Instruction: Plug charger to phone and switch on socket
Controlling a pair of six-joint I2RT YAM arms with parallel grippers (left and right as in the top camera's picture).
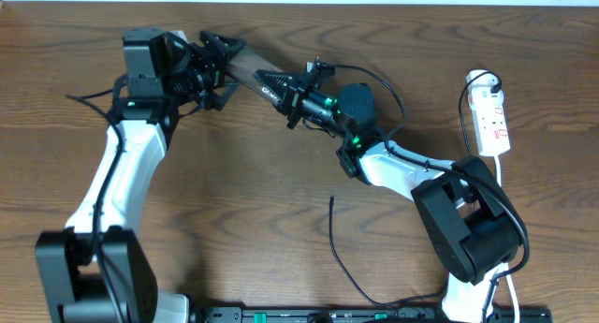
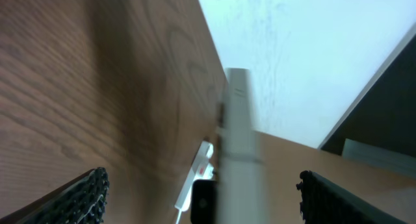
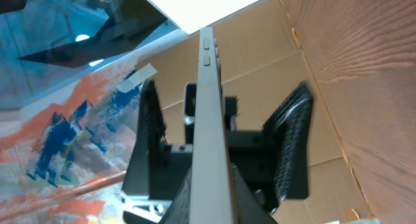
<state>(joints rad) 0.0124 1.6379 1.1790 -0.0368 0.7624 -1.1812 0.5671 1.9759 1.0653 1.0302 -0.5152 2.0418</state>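
Note:
The phone (image 1: 245,66), a brown slab, hangs above the table between both arms. My right gripper (image 1: 292,95) is shut on its right end, and in the right wrist view the phone (image 3: 209,107) runs edge-on up from the shut jaws of that gripper (image 3: 211,201). My left gripper (image 1: 222,63) is open around the phone's other end. In the left wrist view its fingers (image 2: 84,198) stand wide apart on either side of the phone (image 2: 237,139). The charger (image 1: 333,234), a thin black cable, lies loose on the table in front. The socket (image 1: 491,119) lies at the far right.
A white cord (image 1: 499,171) runs from the socket toward the right arm's base (image 1: 468,229). A black cable loops beside the socket's top end (image 1: 465,103). A black rail (image 1: 356,315) lines the table's front edge. The left arm's base (image 1: 94,276) stands at the front left.

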